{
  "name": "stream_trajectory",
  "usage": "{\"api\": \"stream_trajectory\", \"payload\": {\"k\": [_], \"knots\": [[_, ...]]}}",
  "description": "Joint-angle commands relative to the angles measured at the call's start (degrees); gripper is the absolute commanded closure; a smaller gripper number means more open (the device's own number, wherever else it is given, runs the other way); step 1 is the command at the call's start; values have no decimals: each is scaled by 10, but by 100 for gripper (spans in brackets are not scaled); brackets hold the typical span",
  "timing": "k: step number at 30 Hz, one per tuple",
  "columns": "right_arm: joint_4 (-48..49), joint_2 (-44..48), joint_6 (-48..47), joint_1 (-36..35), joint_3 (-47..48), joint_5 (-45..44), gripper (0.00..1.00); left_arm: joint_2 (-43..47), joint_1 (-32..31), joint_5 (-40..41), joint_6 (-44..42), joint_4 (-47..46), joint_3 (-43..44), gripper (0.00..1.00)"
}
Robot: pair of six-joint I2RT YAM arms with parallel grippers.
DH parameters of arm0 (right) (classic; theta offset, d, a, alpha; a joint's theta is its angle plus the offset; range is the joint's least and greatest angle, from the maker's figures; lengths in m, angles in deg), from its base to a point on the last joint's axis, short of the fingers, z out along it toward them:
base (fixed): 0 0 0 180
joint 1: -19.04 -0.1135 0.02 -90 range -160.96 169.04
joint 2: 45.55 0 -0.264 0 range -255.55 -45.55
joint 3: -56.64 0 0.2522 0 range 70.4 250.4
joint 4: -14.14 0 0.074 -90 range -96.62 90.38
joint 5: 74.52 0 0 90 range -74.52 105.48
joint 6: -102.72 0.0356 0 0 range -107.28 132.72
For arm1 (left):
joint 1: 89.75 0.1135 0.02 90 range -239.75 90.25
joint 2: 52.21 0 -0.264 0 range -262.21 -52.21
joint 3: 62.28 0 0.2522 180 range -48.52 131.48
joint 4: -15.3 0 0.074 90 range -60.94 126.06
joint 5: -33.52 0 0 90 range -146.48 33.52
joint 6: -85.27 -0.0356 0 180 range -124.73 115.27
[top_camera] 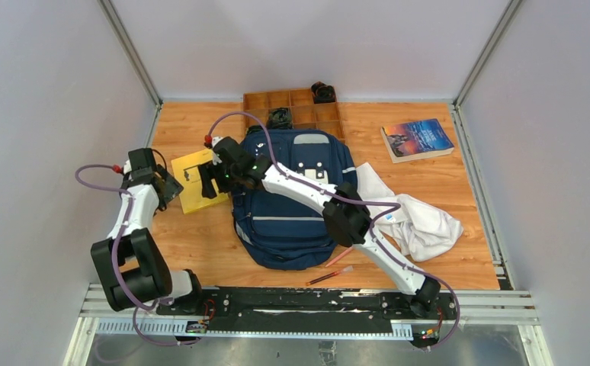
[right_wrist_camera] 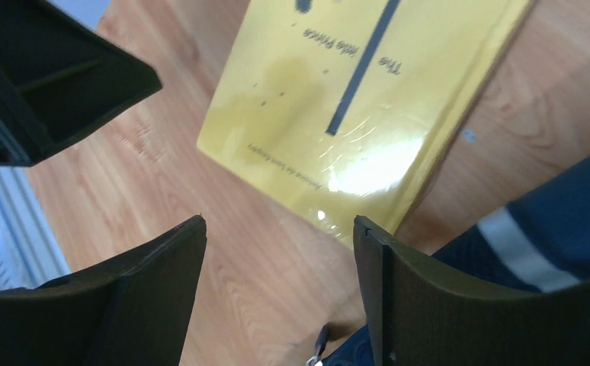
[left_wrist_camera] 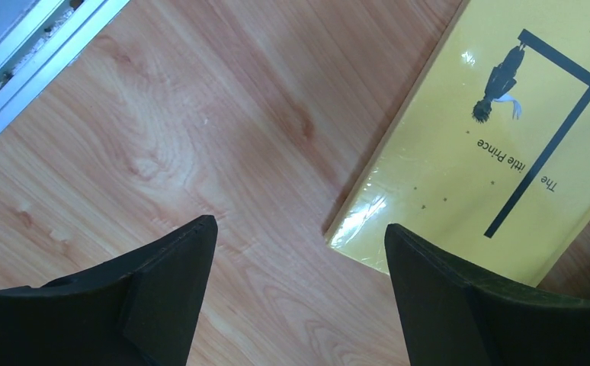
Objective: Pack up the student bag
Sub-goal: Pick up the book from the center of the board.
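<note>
The student bag, navy with light grey stripes, lies flat in the middle of the table; its blue fabric and a stripe fill the lower right of the right wrist view. A yellow book titled "The Little Prince" lies just left of the bag. My left gripper hovers open over bare wood at the book's near-left corner, nothing between its fingers. My right gripper reaches across the bag and stands open over the book's near edge, beside the bag's zipper pull.
A white cloth garment lies bunched right of the bag. A blue book rests at the back right. A wooden compartment tray with black items stands behind the bag. Two pencils lie near the front edge. The left gripper's body is close to the right one.
</note>
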Motion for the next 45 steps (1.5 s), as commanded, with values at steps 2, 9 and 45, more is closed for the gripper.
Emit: {"api": "stream_trajectory", "payload": {"k": [2, 9, 45], "knots": [[7, -32, 5, 3, 22, -107, 25, -35, 15, -41, 8, -43, 9, 14], [-2, -53, -20, -1, 21, -159, 25, -88, 16, -84, 18, -67, 15, 15], [201, -109, 180, 18, -6, 104, 12, -253, 24, -256, -13, -134, 108, 25]]}}
